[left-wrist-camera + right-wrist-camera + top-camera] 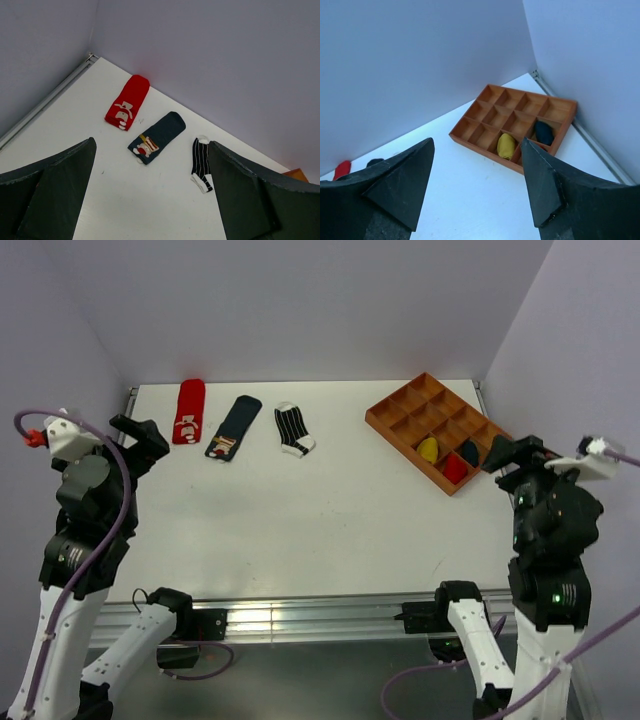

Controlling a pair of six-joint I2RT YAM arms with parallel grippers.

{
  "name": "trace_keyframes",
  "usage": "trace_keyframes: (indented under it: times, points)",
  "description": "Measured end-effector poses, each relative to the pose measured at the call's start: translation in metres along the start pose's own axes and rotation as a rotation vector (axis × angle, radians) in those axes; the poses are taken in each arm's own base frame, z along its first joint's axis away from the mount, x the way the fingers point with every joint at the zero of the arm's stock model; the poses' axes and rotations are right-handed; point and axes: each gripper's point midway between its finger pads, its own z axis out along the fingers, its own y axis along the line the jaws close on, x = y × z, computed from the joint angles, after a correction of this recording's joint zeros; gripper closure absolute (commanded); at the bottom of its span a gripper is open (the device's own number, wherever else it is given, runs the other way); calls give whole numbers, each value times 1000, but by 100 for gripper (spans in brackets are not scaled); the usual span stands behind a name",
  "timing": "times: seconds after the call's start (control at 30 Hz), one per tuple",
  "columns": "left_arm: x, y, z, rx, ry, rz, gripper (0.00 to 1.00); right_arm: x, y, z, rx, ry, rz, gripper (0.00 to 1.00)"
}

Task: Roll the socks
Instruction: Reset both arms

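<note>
In the right wrist view a finger [555, 190] hides the tray's [530, 103] near corner — the red sock there is fully covered

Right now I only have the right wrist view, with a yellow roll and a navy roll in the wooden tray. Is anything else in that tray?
Observer: Yes. The top view shows a red rolled sock in the tray's near corner compartment, next to the yellow roll and in front of the navy roll.
Operator: How many socks lie flat?
Observer: Three, in a row by the far wall: a red sock, a navy sock with a patch and a black-and-white striped sock.
Operator: Is the left arm on one?
Observer: No. The left fingers are open, hold nothing and are short of the row.
</note>
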Motion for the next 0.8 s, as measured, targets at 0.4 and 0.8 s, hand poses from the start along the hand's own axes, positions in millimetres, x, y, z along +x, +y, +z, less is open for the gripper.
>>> trace_keyframes:
  times: [0.4, 0.8]
  points:
    - [28, 38, -28, 4, -14, -14, 0, 48, -52, -63, 17, -100, -41, 16]
    - [82, 74, -11, -115, -31, -27, 1, 88, -71, -54, 50, -73, -84, 15]
